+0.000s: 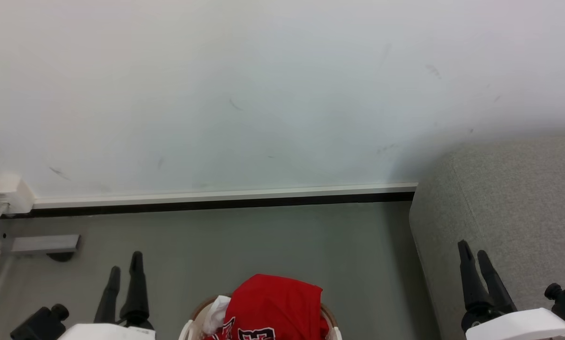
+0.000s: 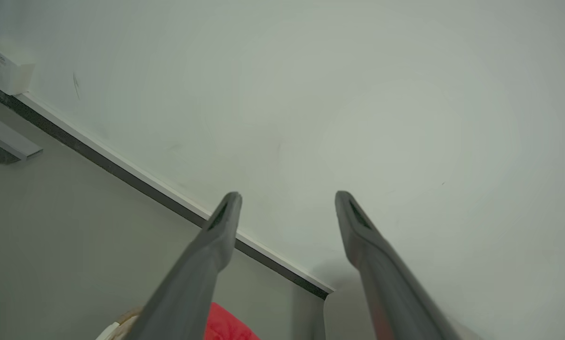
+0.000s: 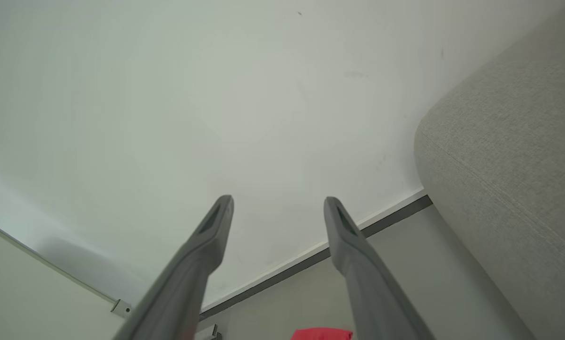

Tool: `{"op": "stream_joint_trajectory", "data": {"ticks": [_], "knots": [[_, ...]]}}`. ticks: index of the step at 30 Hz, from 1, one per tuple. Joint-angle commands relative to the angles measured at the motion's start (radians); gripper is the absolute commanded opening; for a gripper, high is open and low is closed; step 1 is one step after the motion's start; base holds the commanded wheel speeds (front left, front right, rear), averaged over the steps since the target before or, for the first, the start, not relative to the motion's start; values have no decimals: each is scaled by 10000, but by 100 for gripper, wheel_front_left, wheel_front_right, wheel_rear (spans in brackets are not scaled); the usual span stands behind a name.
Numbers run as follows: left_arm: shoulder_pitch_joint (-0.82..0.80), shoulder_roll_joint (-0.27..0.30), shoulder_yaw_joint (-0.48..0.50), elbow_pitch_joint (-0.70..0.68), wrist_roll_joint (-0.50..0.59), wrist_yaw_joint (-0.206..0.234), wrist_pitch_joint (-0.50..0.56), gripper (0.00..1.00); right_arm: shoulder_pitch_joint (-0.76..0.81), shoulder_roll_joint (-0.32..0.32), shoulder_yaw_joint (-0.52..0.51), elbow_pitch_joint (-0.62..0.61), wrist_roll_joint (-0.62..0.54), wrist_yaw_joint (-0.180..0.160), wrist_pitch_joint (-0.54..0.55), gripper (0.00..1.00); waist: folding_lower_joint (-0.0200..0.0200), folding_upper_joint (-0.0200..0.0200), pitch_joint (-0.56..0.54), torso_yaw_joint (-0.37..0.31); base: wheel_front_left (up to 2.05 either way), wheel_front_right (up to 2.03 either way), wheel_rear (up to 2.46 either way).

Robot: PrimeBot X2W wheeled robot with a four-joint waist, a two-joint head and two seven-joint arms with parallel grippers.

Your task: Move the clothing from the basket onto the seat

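In the head view, the basket [image 1: 332, 326] sits low in the middle, between the two arms. The clothing [image 1: 273, 302] is piled in it. It is a red heap that sticks up over the rim, with black and white lettering low down and a small white piece [image 1: 216, 314] on its left side. The left gripper [image 1: 125, 262] is to the left of the basket and looks the nearer one. The right gripper [image 1: 472, 248] is farther off on the basket's right, in front of the grey seat [image 1: 509, 203]. Both point past the basket at the wall [image 1: 263, 94], so the clothing seems to lie back from their tips.

In the left wrist view, the left gripper [image 2: 287, 196] is spread wide and holds nothing. A bit of red clothing [image 2: 226, 326] and the basket rim [image 2: 117, 326] peek in under its fingers.

In the right wrist view, the right gripper [image 3: 278, 200] is spread wide and empty too. A red scrap of clothing [image 3: 320, 334] shows at the bottom. The seat [image 3: 509, 156] rises to the right of it.
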State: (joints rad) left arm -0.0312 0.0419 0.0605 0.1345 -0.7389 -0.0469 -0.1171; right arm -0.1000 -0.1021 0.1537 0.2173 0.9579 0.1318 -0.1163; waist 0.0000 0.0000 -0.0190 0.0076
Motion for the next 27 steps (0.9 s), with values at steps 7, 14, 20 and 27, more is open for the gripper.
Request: {"op": "stream_joint_trajectory", "data": {"ticks": [7,14,20,27], "knots": [[127,84,-7,94,1264,136,-263,100,-297,-294,398,292,-1498,-11,-270,100,0,0,-70,11,0,0,0],[200,89,-60,243,2324,316,-452,100,-374,-363,595,606,-2701,-12,-455,100,0,0,-98,16,0,0,0],[207,94,-110,269,3138,448,-599,100,-397,-184,448,684,-3572,-13,-597,100,0,0,-112,17,0,0,0],[253,99,-111,221,3874,537,-751,100,-363,-70,387,668,-4343,-14,-756,100,0,0,-131,11,0,0,0]]}}
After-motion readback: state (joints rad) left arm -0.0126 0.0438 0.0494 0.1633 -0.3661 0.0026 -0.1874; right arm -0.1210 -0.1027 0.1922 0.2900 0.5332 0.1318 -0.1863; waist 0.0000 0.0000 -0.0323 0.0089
